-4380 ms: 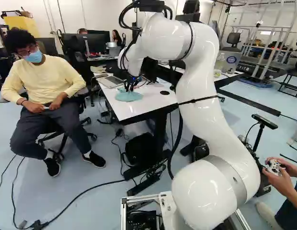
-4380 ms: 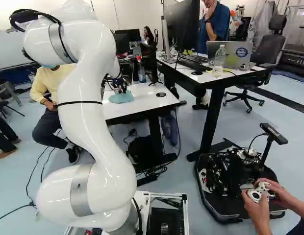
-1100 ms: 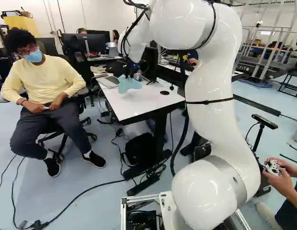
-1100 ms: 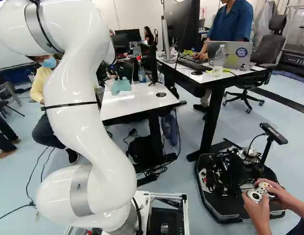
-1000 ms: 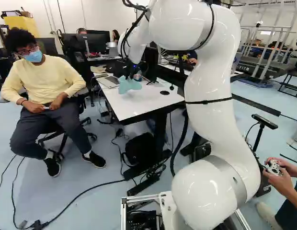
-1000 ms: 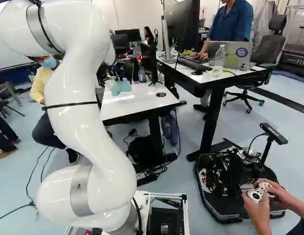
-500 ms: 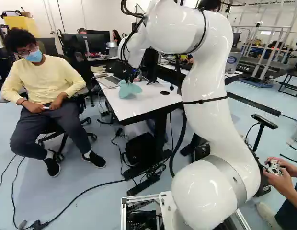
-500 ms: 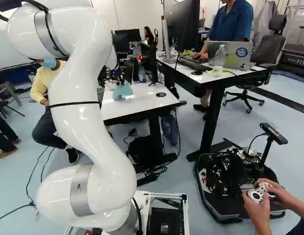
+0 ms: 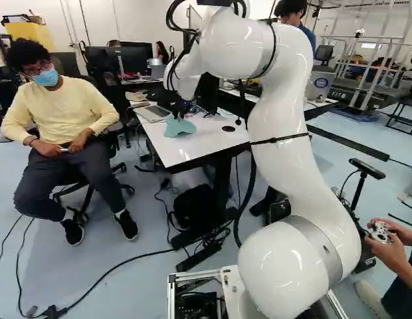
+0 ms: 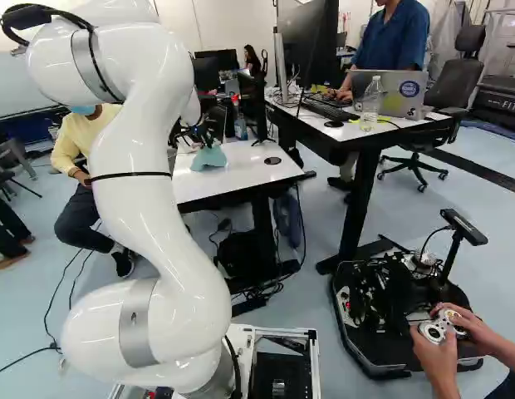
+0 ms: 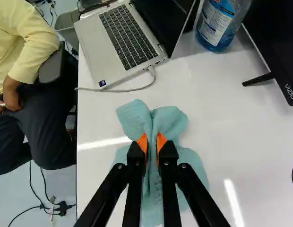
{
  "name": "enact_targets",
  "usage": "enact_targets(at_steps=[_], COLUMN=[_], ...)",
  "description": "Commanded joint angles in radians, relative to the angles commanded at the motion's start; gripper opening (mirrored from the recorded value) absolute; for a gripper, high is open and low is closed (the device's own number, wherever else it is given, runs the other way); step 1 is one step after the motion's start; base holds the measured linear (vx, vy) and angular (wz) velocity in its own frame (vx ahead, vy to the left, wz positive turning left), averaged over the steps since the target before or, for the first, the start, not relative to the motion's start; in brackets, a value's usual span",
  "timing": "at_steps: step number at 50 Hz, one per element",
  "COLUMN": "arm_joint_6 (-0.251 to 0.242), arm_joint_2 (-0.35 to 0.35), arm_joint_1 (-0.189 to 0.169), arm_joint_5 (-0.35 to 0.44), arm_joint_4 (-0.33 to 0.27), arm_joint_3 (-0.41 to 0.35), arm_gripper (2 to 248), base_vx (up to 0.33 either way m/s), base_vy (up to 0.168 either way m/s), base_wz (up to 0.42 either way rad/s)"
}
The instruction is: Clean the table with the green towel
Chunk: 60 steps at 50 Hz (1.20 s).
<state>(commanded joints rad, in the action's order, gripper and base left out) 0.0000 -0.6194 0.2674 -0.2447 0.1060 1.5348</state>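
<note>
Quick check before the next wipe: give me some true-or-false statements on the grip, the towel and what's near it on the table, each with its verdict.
1. The gripper is shut on the towel. True.
2. The towel is spread out smooth and flat. False: it is bunched up where it is gripped.
3. The cable plugged into the laptop lies clear of the towel. True.
4. The laptop is closed. False: it is open, with its keyboard showing.
5. The bottle of blue liquid stands near the laptop's screen. True.
</note>
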Motion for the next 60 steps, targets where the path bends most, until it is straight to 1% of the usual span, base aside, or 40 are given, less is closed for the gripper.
enact_targets(at_steps=[14,23,46,60], arm_joint_6=[0.0,0.0,0.0,0.0], arm_joint_2=[-0.03,-0.043,-0.045,-0.045], arm_joint_1=[0.0,0.0,0.0,0.0], arm_joint_5=[0.037,0.048,0.048,0.028], arm_joint_4=[0.0,0.0,0.0,0.0], arm_joint_3=[0.006,0.008,0.009,0.009], arm_gripper=[44,44,44,44], base_vx=[0.0,0.0,0.0,0.0], base_vy=[0.0,0.0,0.0,0.0], base_wz=[0.0,0.0,0.0,0.0])
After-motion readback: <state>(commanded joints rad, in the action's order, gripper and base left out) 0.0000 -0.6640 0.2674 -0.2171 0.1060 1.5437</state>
